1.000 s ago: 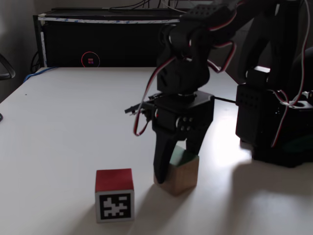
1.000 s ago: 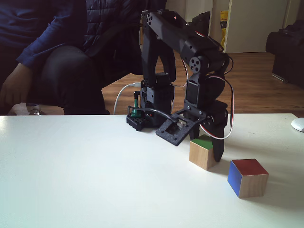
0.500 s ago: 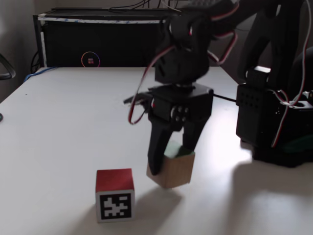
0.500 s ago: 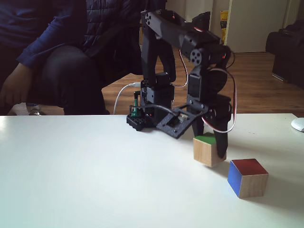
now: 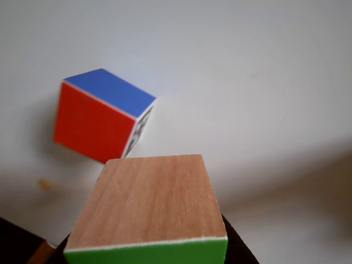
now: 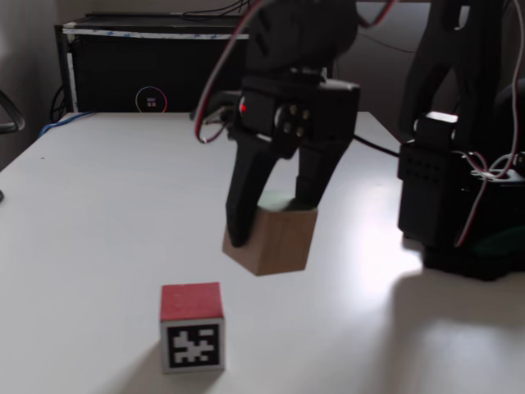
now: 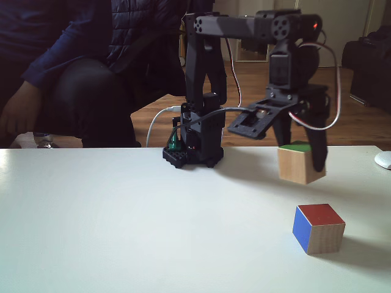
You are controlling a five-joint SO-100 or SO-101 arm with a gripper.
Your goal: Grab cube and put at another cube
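You have the cube clamped between the two black fingers of the gripper, one finger down each side of it, and it hangs clear of the white table in both fixed views, slightly tilted. In a fixed view its green face is on top between the fingers and the bare wood faces look toward the camera. The jaws are parted just to the cube's width and closed against it, with nothing else between them. In the other view the cube sits close to the lens, with the wood-grain face upward in the picture, the green face along the bottom edge and a thin white line between them. The blue-and-red cube rests on the table below and apart from the lifted one; in the other view it lies up and to the left of it, with blue and red faces showing and a sliver of its patterned side. In a fixed view its front face carries a black-and-white square-pattern marker, not letters. You can see a small round display glowing on the black box at the back, but its characters are too small to read. A seated person in dark clothes is behind the table.
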